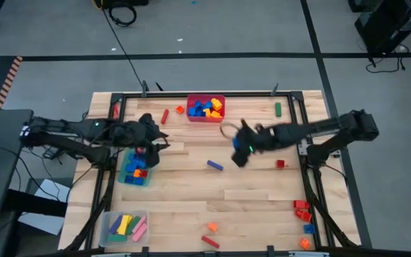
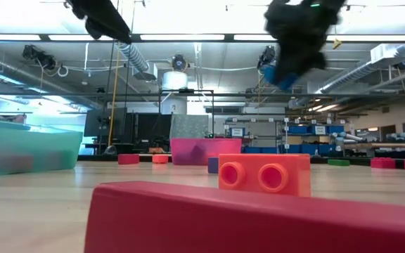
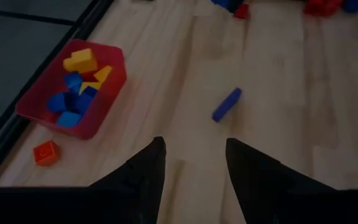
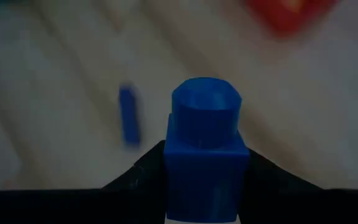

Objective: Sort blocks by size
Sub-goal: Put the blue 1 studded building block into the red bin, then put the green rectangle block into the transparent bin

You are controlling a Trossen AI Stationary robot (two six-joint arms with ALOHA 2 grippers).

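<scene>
The right gripper (image 4: 205,177) clenches a small blue plastic brick (image 4: 205,149) above the pale wooden tabletop (image 1: 255,207); the left gripper (image 3: 191,165) hangs released, its jaws apart.

Scattered over the tabletop (image 1: 262,193): a blue bar (image 1: 215,165) lying flat near the middle, a green brick (image 1: 277,109) and a red bar (image 1: 165,116) toward the far edge, a small red cube (image 1: 280,164) toward the right edge, red, blue and orange pieces (image 1: 303,212) clustered at the near right corner. Sorted already: blue and yellow blocks (image 1: 207,108) in the red bin (image 1: 222,99), more in the green bin (image 1: 126,177) and clear bin (image 1: 106,223). Pinched in the right gripper (image 1: 238,154) above the tabletop: one small blue single-stud brick (image 4: 204,155), stud pointing outward.
</scene>
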